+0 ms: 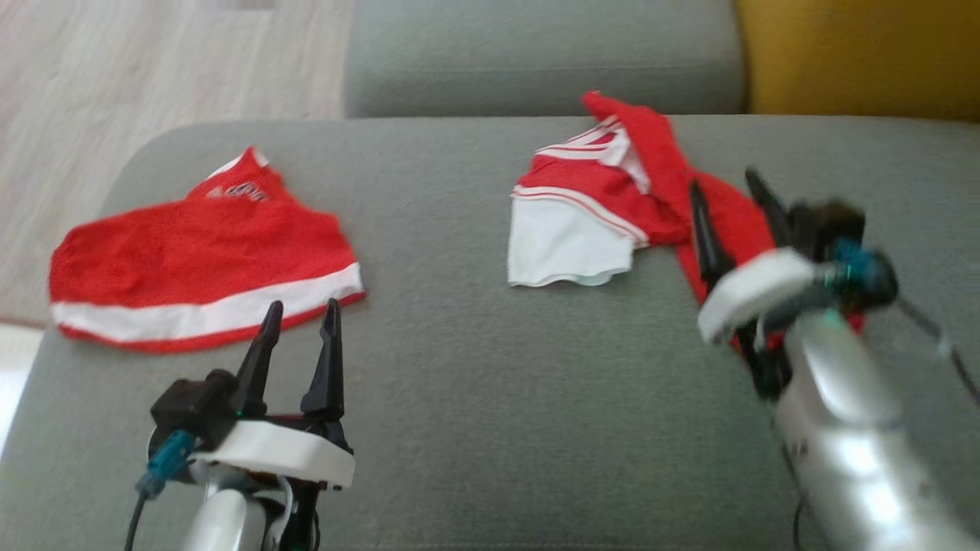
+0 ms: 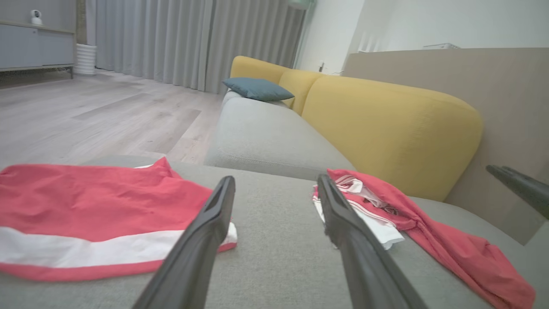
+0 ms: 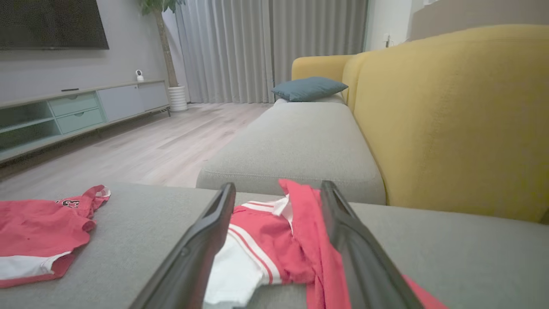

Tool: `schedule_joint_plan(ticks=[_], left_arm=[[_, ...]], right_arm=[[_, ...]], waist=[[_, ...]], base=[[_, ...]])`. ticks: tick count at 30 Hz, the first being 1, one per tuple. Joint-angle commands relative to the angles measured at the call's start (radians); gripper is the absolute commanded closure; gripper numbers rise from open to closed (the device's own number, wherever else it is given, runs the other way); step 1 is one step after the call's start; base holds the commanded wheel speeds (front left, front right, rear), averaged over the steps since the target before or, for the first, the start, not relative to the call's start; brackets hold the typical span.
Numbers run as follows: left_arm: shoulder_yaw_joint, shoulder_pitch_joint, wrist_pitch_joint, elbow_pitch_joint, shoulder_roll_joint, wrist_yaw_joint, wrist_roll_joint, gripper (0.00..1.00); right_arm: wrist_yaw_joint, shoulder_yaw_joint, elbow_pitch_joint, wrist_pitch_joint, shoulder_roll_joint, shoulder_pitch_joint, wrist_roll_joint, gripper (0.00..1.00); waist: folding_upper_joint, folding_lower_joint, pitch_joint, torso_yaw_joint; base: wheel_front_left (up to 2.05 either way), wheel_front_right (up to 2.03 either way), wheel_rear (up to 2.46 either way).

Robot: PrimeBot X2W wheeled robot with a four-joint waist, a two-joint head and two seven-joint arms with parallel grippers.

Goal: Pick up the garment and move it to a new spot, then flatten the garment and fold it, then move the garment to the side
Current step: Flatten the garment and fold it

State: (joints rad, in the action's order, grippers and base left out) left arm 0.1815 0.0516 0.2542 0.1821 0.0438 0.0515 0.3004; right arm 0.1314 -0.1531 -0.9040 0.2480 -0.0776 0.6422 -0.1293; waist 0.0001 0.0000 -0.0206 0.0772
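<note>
The crumpled garment (image 1: 612, 207) lies toward the right of the grey sofa seat (image 1: 475, 398), its red tail under the right jaws, which stand open over it; the left jaws, also open and empty, are near a second red garment (image 1: 199, 252). My judgement of the risk: the jaws may pinch only one layer, so the cloth drags or untwists; they may also catch the seat fabric. I see no container; both garments lie directly on the seat.

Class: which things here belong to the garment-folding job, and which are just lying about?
Job: crumpled red-and-white garment, right claw at it, left claw, grey seat cushion.
Lying about: flat red garment (perhaps already folded), blue pillow, yellow backrest, grey curtains.
</note>
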Motion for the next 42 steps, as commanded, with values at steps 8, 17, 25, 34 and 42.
schedule_joint_plan(ticks=[8,17,25,34,42], left_arm=[[-0.045,0.007,0.008,-0.046,0.006,-0.004,-0.009,0.00],[-0.041,0.002,0.008,-0.029,0.006,0.006,-0.016,0.00],[-0.036,0.012,0.008,-0.016,0.006,0.018,-0.024,0.00],[-0.039,0.044,0.008,-0.002,0.006,0.037,-0.044,0.00],[-0.045,0.046,0.008,0.008,0.006,0.044,-0.048,0.00]], right_arm=[[-0.001,-0.022,0.460,0.014,0.027,-0.422,-0.074,0.00],[-0.001,0.101,0.452,-0.030,0.027,-0.477,-0.085,0.00],[-0.001,0.212,0.322,-0.089,0.027,-0.418,-0.122,0.00],[-0.001,0.206,0.163,-0.072,0.027,-0.316,-0.191,0.00],[-0.001,0.232,0.146,-0.017,0.027,-0.216,-0.186,1.00]], waist=[[-0.0001,0.0000,-0.014,-0.087],[-0.0001,0.0000,0.003,-0.080],[-0.0001,0.0000,0.043,-0.054],[-0.0001,0.0000,0.096,-0.031],[-0.0001,0.0000,0.088,-0.023]], base=[[0.00,0.00,0.00],[0.00,0.00,0.00],[0.00,0.00,0.00],[0.00,0.00,0.00],[0.00,0.00,0.00]])
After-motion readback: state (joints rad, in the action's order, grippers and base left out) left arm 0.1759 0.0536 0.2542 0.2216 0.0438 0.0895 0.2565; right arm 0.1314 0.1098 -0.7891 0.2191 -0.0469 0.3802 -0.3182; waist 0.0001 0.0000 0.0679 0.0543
